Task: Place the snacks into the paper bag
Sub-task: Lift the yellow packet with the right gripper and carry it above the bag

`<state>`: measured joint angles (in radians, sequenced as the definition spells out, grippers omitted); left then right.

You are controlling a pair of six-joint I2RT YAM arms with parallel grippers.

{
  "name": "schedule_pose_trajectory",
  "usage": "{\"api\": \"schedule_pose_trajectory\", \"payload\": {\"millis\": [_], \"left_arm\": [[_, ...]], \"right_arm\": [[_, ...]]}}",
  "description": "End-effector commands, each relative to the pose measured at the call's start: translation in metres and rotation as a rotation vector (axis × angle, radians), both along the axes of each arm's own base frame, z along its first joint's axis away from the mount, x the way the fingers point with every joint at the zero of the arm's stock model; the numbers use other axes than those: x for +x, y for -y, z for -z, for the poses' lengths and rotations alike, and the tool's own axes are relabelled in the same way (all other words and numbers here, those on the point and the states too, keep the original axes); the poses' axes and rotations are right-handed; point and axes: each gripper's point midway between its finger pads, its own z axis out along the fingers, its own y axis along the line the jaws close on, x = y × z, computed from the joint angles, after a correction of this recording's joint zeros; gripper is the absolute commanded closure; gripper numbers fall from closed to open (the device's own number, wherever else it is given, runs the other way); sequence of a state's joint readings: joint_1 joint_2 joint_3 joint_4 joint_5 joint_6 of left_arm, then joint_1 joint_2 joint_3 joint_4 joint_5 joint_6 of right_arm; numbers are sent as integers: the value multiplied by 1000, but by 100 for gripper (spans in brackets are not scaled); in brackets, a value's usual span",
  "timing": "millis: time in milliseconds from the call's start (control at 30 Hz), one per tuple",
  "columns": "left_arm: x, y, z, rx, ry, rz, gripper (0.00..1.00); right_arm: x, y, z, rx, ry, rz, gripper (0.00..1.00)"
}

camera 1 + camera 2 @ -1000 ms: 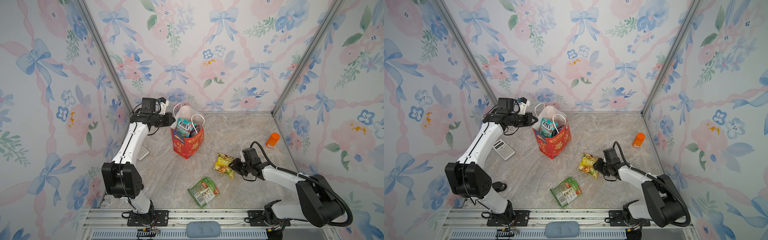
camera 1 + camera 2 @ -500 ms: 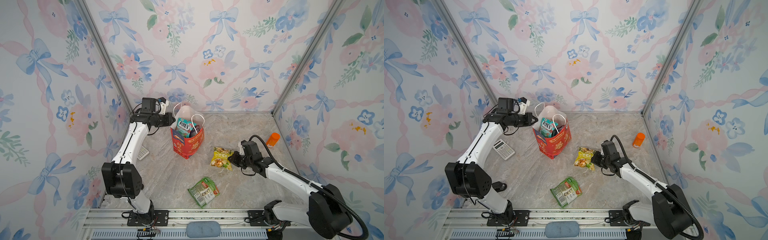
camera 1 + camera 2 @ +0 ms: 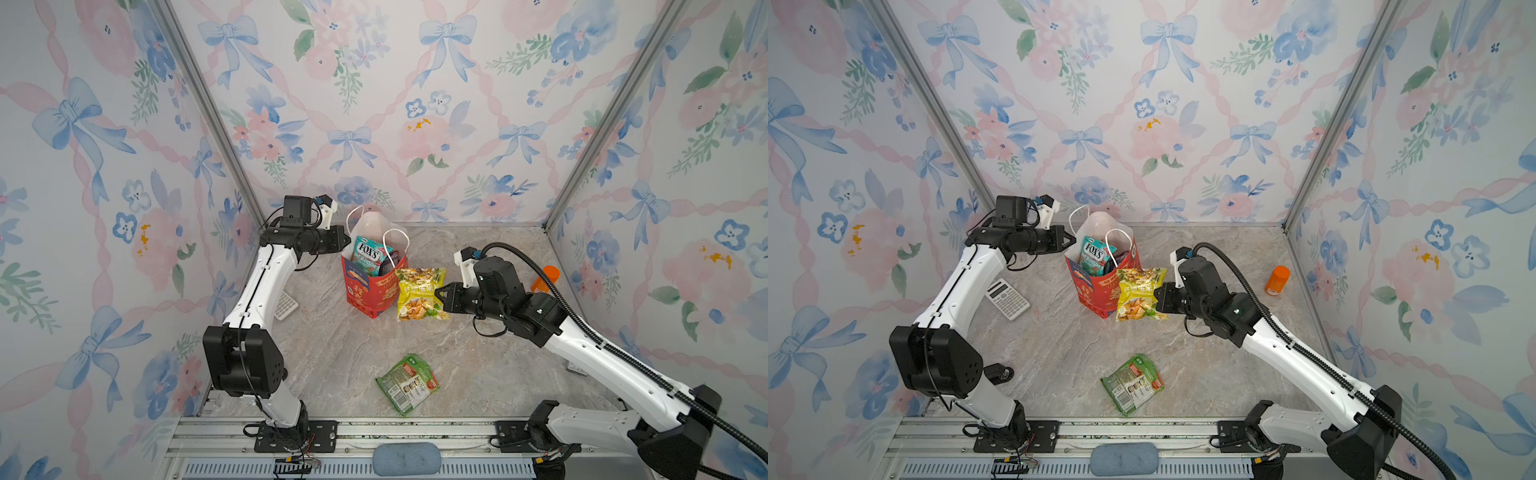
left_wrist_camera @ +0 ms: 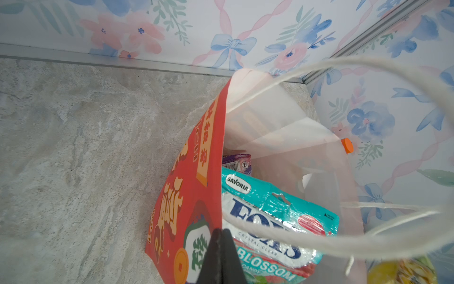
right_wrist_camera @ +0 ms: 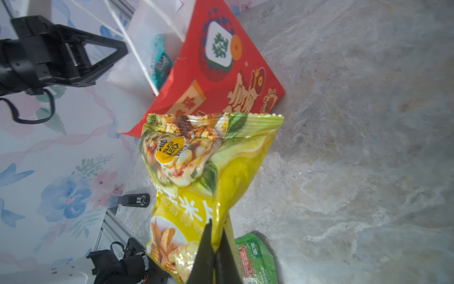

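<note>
Right gripper [image 3: 441, 296] clamps the yellow snack packet [image 3: 419, 293] beside the paper bag [image 3: 365, 289], left gripper [image 3: 344, 241] pinching its rim; lift over next.

Orange bottle [image 3: 1277, 280]: standing, far right, near the right wall.
Calculator [image 3: 1008, 298]: white, lying flat, left side.
Tabletop [image 3: 478, 374]: grey marble pattern.
Walls [image 3: 415, 83]: floral print, blue bows.
Grey pad [image 3: 406, 457]: near edge, centre.
</note>
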<state>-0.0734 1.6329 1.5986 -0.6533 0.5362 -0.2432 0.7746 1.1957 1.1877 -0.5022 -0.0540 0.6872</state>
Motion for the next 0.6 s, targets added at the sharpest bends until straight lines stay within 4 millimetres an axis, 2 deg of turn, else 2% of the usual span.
{"api": "schedule_pose_trajectory", "payload": {"millis": [0,233,567], "left_arm": [[-10,-2,4,8,-22,12,100],[-10,-2,5,10,-23,11,100],[-11,-1,4,4,-22,18,100]], "right_arm": [[-11,-15,-9,-51,19,-69,100],[1,-72,-41,46,94,-154,100],[43,-122,-72,71,156,-204,100]]}}
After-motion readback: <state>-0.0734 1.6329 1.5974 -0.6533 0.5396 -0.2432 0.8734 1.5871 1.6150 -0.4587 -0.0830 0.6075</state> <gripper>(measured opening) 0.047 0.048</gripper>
